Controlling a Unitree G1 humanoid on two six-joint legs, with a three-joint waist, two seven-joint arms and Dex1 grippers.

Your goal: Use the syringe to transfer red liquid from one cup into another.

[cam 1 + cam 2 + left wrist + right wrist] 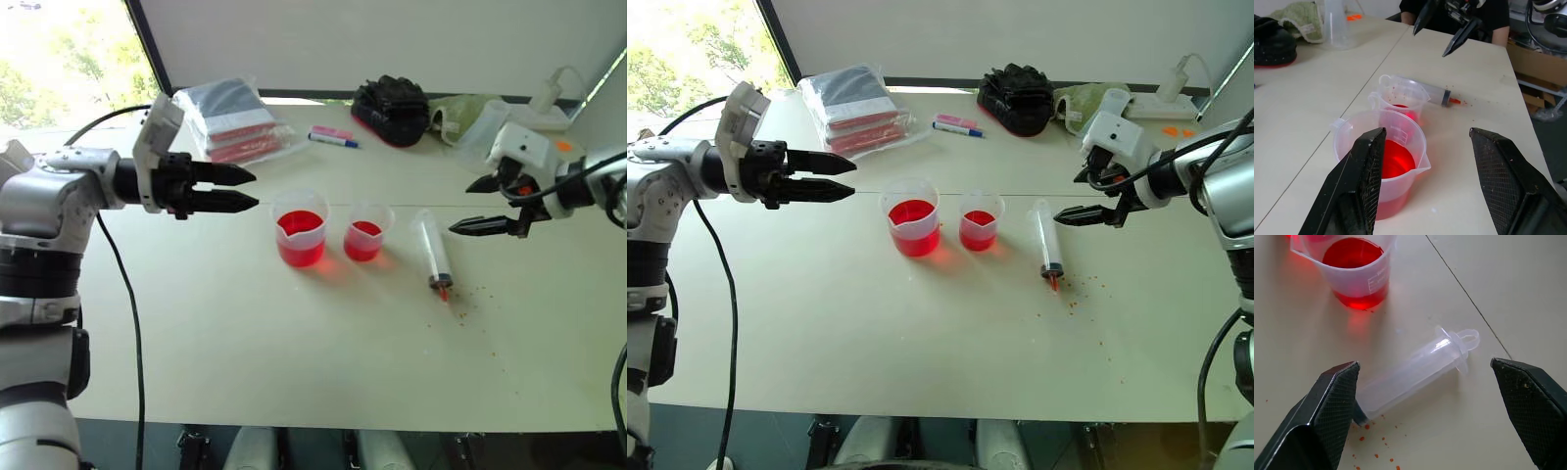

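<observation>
- The syringe lay flat on the table, untouched, so the pick-up had not yet been made.
- It rested just beside the smaller cup, on the side away from the spouted beaker, its reddish tip toward the robot and its ring handle toward the far edge of the table.
- The right gripper hovered above the syringe, its fingers spread wide with the barrel between them in the wrist view, clamped on nothing.
- The left gripper hung beside the spouted beaker, on the side away from the smaller cup, its jaws apart and empty.
- Red liquid stood in both vessels, with more in the beaker; whether any of it had been carried over could not be told.
- What appeared left: grasping the syringe, drawing from the beaker, emptying into the smaller cup.
- Small red specks dotted the table near the syringe tip.
- Count: one syringe, two clear vessels with red liquid, two grippers.
- Behind the syringe, toward the far edge: two pens, one black bundle, one bagged packet.
</observation>
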